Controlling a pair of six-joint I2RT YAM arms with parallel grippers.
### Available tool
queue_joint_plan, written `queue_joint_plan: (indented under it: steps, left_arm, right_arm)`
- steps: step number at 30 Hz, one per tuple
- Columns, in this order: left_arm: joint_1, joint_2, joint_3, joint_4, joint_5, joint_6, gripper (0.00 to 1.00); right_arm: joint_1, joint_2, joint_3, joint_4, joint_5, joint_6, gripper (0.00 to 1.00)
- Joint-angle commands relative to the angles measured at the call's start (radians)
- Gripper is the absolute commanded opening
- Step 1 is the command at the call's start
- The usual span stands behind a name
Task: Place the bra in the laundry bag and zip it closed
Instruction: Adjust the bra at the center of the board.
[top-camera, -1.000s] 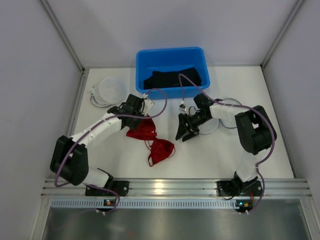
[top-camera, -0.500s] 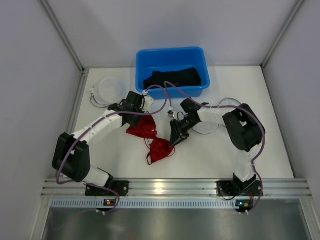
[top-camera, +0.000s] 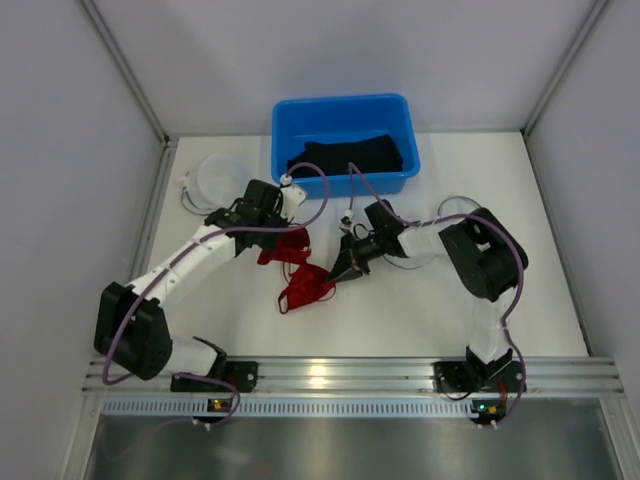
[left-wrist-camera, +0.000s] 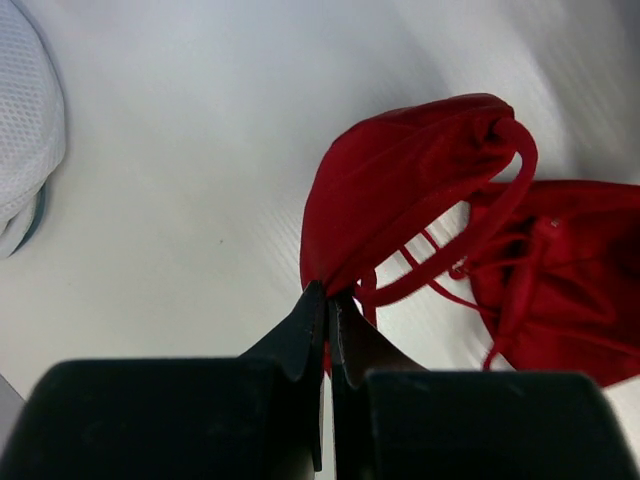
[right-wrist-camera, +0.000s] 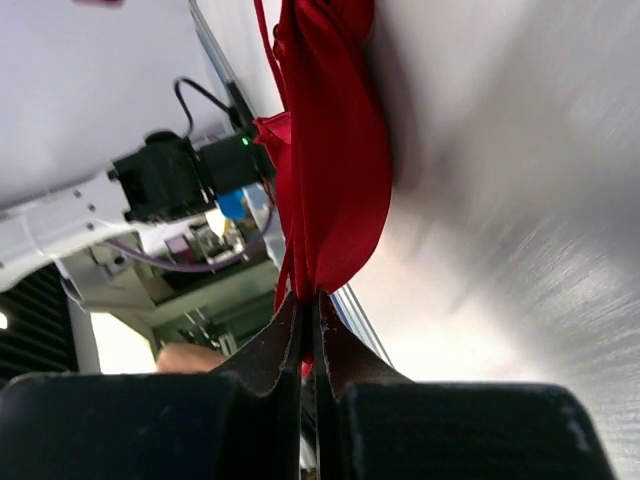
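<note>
**Item.** The red bra lies mid-counter, between the two arms and partly raised off the white counter.

**Orientation.** Its long axis runs diagonally, from the far cup on the left side to the near cup on the right. The cups sit end to end, with the straps loose and tangled between them.

**Grips.** The left claw is clenched on the rim of the far cup. The right claw is clenched on the edge of the near cup. Each holds only a thin fold of fabric.

**Surroundings.** The white mesh laundry bag sits at the far left, well apart from the bra; I cannot see its opening. A blue bin holding black garments stands at the back.

**Risks, as judged.**
- Either thin pinch may slip if the arms draw apart or lift unevenly.
- The trailing straps may catch on a claw or a cable.
- The straps may hang outside the bag and foul the zip.
</note>
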Motion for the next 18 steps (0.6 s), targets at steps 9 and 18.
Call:
queue_joint_plan:
  steps: [9,18]
  left_arm:
    - [-0.061,-0.147,-0.101,0.014,0.256,-0.017,0.00]
    - [-0.125,-0.039,-0.148,0.027,0.375,-0.014,0.00]
  right_arm:
    - [-0.027,0.020,-0.028,0.359,0.105,0.282,0.00]
    - [-0.030,0.030,-0.036,0.363,0.111,0.265,0.00]
